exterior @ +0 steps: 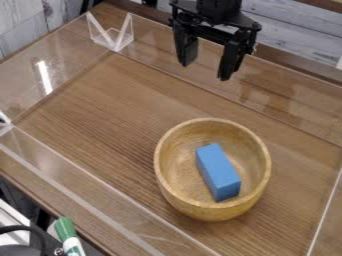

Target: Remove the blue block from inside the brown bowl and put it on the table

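A small bright-blue block (218, 171) lies inside the light-brown wooden bowl (175, 179), a little right of its middle, its long side running toward the front right. The bowl rests on the wood-grain table (107, 110) at the front right. My black gripper (206, 57) hangs above the table's far side, well behind the bowl and apart from it. Its two fingers point down and stand wide open with nothing between them.
Low clear plastic walls (54, 70) edge the table on all sides. A folded clear plastic piece (110, 32) stands at the back left corner. A dark object with a green and white part (60, 240) sits outside the front wall at the lower left.
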